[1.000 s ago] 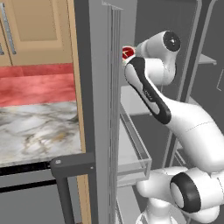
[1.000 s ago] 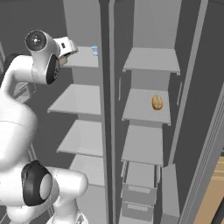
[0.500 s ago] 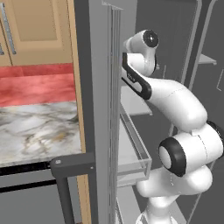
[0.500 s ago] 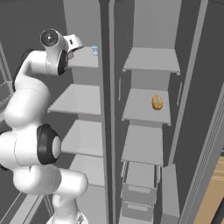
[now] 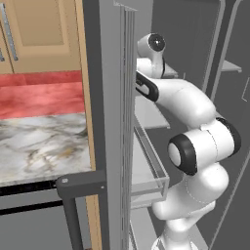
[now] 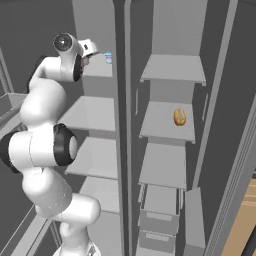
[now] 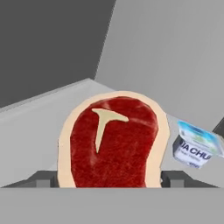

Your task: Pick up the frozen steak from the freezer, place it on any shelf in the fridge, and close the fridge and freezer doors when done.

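Hand view shows the frozen steak held between the claw's closed-in tips, blue-white cup just beside; right base view shows the fridge shelf's open room.

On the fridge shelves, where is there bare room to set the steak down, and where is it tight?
The top fridge shelf is tight at its right end, where the blue-white cup stands beside the steak in the gripper. The shelf below and the one under it look bare.
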